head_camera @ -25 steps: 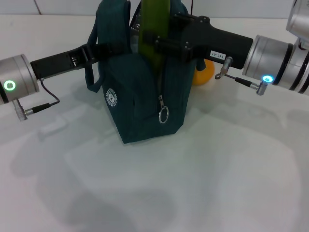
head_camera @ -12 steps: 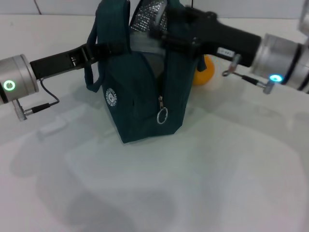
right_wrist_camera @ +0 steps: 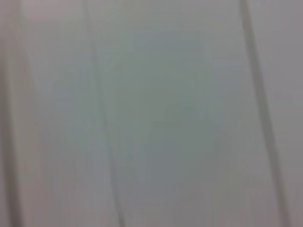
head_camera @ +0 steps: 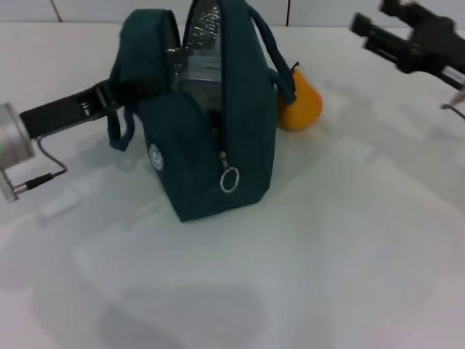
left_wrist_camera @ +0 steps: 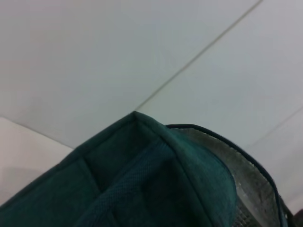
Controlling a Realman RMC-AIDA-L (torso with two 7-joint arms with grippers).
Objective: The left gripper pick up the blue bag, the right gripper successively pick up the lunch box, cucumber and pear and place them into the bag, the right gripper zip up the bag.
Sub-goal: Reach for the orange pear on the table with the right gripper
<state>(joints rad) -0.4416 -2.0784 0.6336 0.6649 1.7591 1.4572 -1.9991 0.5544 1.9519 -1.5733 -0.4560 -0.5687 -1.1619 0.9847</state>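
On your left, the left pincer [head_camera: 109, 93] reaches in from the side and grips the near handle of the blue bag [head_camera: 207, 138], holding it upright on the white desk [head_camera: 305, 247]. The bag's mouth gapes just beyond that pincer, silver lining showing, the ring zipper pull [head_camera: 229, 179] hanging down its front. The pear [head_camera: 298, 105] sits on the desk touching the bag's far side. Well right of it, the right pincer [head_camera: 367, 25] hovers high with its fingers spread, carrying nothing.
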